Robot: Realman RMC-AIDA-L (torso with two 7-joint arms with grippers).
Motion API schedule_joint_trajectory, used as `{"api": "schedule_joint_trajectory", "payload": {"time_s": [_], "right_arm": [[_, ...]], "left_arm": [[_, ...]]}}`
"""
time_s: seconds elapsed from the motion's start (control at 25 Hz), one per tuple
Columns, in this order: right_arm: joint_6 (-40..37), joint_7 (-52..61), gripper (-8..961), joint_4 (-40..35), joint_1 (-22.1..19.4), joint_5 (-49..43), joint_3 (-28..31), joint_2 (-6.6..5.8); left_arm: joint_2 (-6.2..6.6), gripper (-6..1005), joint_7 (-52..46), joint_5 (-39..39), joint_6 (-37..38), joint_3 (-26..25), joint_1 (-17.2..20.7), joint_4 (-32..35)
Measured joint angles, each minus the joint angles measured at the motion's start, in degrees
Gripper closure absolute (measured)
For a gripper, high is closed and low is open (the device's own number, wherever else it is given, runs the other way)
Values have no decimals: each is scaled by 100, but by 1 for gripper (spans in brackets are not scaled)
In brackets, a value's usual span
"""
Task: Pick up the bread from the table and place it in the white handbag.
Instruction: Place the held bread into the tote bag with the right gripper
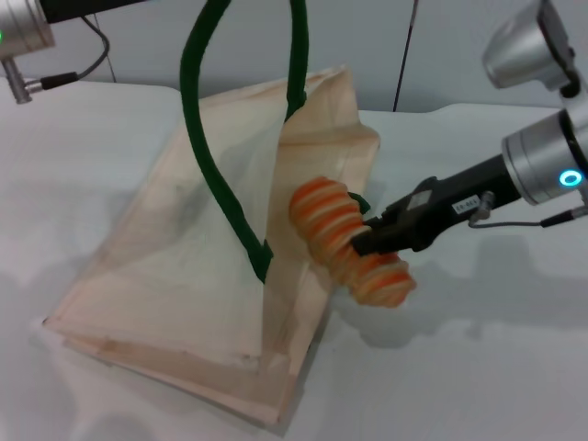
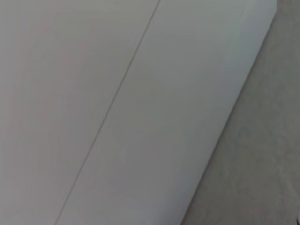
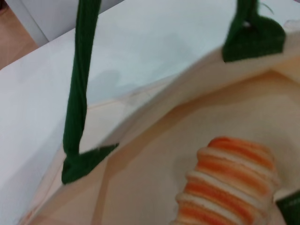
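Observation:
The white handbag (image 1: 175,276) lies slanted on the table (image 1: 487,367), its mouth gaping toward the right. Its dark green rope handles (image 1: 204,156) are pulled upward and run out of the top of the head view. My right gripper (image 1: 361,243) is shut on the bread (image 1: 322,216), an orange loaf with cream stripes, held tilted at the bag's mouth. One end of the loaf pokes into the opening and the other hangs over the table. In the right wrist view the bread (image 3: 229,183) sits over the bag's inner fabric (image 3: 154,159). My left gripper is out of view.
My left arm's wrist (image 1: 23,37) sits at the top left corner of the head view. The left wrist view holds only a pale wall panel (image 2: 117,103) and a strip of floor (image 2: 262,154). Bare tabletop lies right of the bag.

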Motion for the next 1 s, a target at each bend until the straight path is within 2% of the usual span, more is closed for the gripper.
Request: {"api": "schedule_joint_trajectory", "payload": {"time_s": [0.44, 0.68, 1.0], "right_arm": [[-903, -170, 724, 684, 640, 640, -578, 56], [-1291, -366, 756, 922, 731, 1429, -996, 65], [-1726, -651, 757, 1256, 731, 1896, -1048, 99]], "left_arm": [[-123, 930, 25, 83, -3, -2, -261, 27], [-141, 931, 35, 84, -7, -2, -310, 60], [-147, 933, 45, 80, -12, -2, -313, 61]]}}
